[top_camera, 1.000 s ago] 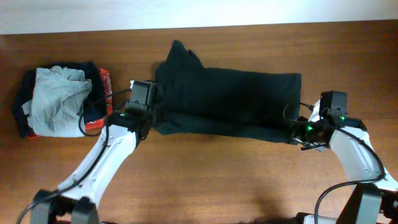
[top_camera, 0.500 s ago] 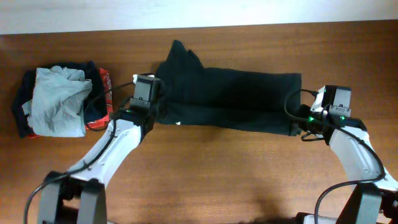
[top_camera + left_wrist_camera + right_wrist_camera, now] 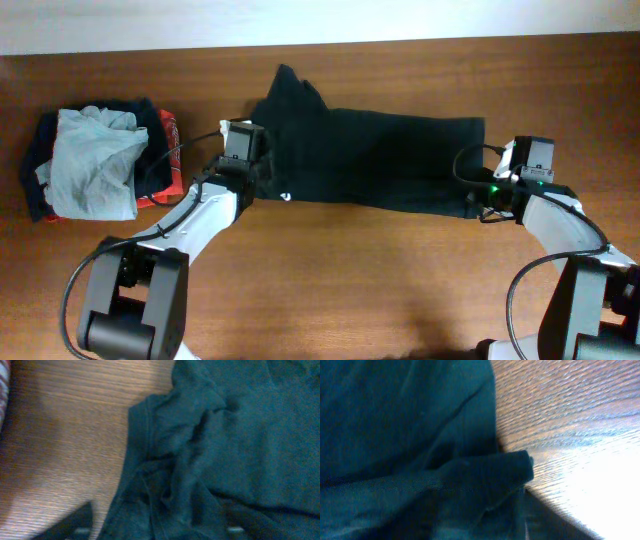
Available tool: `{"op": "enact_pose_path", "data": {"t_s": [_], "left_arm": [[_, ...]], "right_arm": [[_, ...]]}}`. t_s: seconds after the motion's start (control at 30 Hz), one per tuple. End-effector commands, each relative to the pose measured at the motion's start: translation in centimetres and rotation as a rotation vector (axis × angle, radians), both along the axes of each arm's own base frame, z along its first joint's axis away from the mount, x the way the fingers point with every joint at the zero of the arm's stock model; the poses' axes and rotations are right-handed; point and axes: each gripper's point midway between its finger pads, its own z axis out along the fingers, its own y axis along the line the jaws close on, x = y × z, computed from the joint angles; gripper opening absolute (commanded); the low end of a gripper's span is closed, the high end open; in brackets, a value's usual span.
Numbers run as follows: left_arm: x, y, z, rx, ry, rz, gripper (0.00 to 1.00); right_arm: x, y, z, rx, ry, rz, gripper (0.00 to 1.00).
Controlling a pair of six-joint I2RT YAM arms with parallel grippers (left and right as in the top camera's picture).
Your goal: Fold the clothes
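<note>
1. The shirt (image 3: 370,160) lies flat on the table (image 3: 350,290), just right of the pile (image 3: 95,165) of other garments. It is doubled into a long band running away from the pile, with one sleeve poking up at the pile-side end.
2. Handling call: this looks soft, light and limp. It will sag and drag rather than hold a shape, and loose layers may slip apart if only the top one is pinched.
3. Where to take hold: probably the two short ends, at hems or corners where the cloth is doubled and thicker, so the band lifts evenly.
4. The left gripper (image 3: 262,182) sits at the shirt's end nearest the pile. In the wrist view its fingers (image 3: 75,525) stand wide apart, with crumpled sleeve cloth lying between them. Nothing looks pinched there.
5. The right gripper (image 3: 478,200) is at the shirt's end farthest from the pile, low over a folded corner. Its wrist view shows that corner close up, but not the jaws clearly; they are spread, not gripping.
</note>
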Motion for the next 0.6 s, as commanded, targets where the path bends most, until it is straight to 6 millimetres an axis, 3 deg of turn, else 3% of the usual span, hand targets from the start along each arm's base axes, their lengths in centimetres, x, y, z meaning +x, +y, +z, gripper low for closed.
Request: {"op": "enact_pose_path", "data": {"t_s": [0.0, 0.13, 0.2, 0.3, 0.33, 0.43, 0.57], "left_arm": [[0.7, 1.0, 0.2, 0.069, -0.021, 0.006, 0.99], [1.3, 0.8, 1.1, 0.097, -0.024, -0.031, 0.99], [1.8, 0.6, 2.3, 0.104, -0.02, -0.039, 0.99], [3.0, 0.1, 5.1, 0.099, -0.023, -0.053, 0.99], [3.7, -0.3, 7.1, 0.085, -0.037, -0.06, 0.99], [5.3, -1.2, 10.6, 0.058, -0.082, -0.106, 0.99], [7.4, -1.9, 13.9, 0.026, -0.156, -0.135, 0.99]], "right_arm": [[0.5, -0.6, 0.4, -0.036, -0.009, -0.005, 0.99], [1.0, -0.7, 1.8, -0.032, 0.001, -0.004, 0.99], [1.7, -0.9, 3.4, -0.036, 0.0, -0.005, 0.99], [2.9, -1.2, 6.4, -0.04, -0.014, 0.0, 0.99], [3.6, -1.2, 8.3, -0.051, -0.031, 0.028, 0.99], [4.8, -1.2, 11.7, -0.084, -0.074, 0.094, 0.99], [5.9, -1.6, 14.1, -0.134, -0.127, 0.14, 0.99]]}}
